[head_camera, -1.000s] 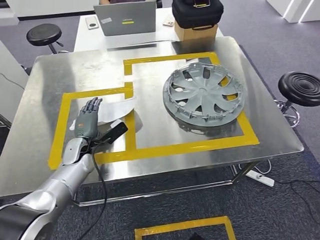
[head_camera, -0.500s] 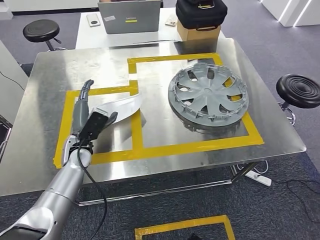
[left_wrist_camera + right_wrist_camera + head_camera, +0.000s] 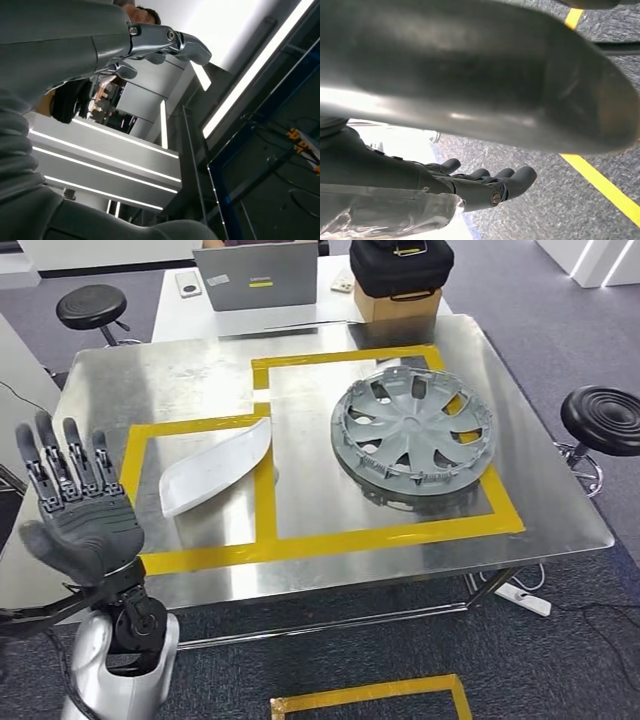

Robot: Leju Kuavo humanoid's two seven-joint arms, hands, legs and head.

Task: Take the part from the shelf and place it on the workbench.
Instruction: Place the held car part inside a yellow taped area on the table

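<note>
From the head view, the white curved part (image 3: 213, 467) lies flat on the steel workbench (image 3: 98, 390), inside the left rectangle of yellow tape (image 3: 264, 502). The grey hubcap (image 3: 411, 429) rests in the larger taped rectangle, at three o'clock from the part and well apart from it. The left hand (image 3: 75, 508) is raised off the bench at about eight o'clock from the part, palm up, fingers spread wide and holding nothing. Behind the bench stand a grey laptop (image 3: 256, 275) and a black case (image 3: 400, 262) on a cardboard box (image 3: 396, 304).

In the left wrist view, the left hand's fingers (image 3: 166, 40) stretch out straight and empty.

In the right wrist view, the right hand (image 3: 482, 186) hangs above grey carpet (image 3: 554, 200) with a yellow line; its fingers are lightly curled, nothing is between them.
</note>
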